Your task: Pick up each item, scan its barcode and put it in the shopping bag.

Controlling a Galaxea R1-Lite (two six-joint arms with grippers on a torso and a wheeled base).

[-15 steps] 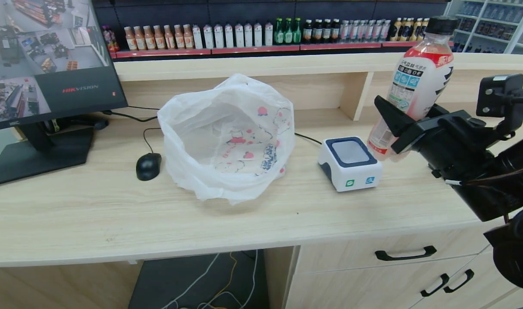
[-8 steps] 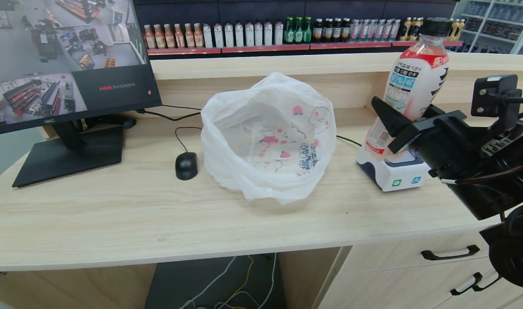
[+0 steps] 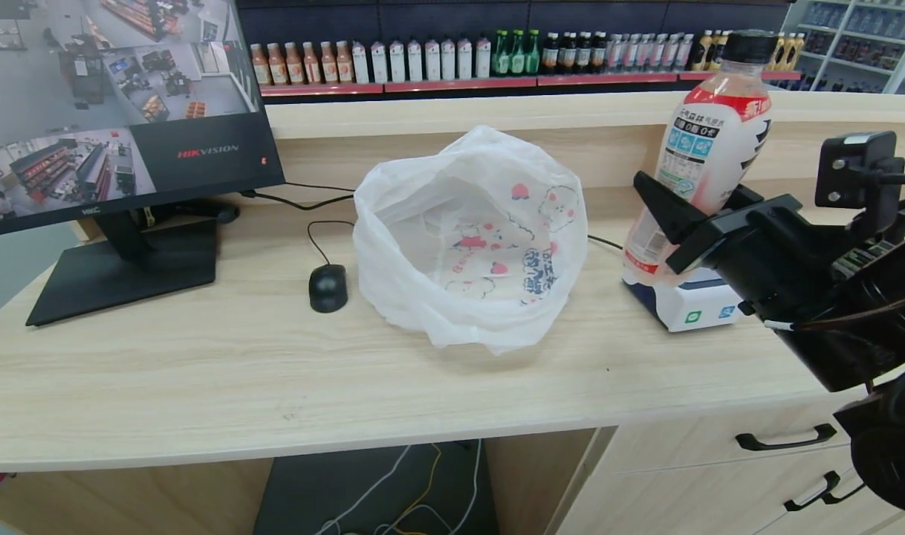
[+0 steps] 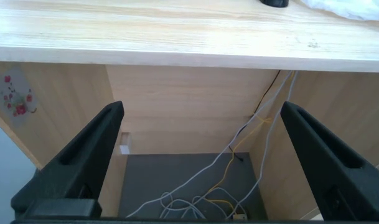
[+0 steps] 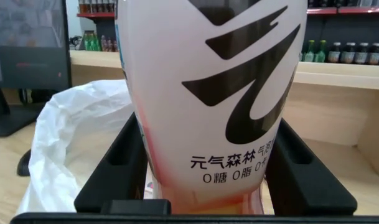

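Above scanner (image 3: 694, 308) on counter (image 3: 200, 357), right gripper (image 3: 679, 223) clamped around tilted bottle (image 3: 709, 126), beside bag (image 3: 471, 238); below counter edge, left gripper (image 4: 201, 162) fingers spread wide.

The right gripper (image 3: 679, 212) is matte black, its fingers (image 3: 664, 204) long flat wedges that taper to blunt tips. The arm (image 3: 831, 319) behind it is black and angular. It carries a boxy camera mount (image 3: 861, 167) with a pale sticker (image 3: 861, 137) on top and a black cable (image 3: 902, 176). A thin white wire (image 3: 783, 322) shows under the wrist. The left gripper (image 4: 201, 112) has the same black tapered fingers (image 4: 83, 165).
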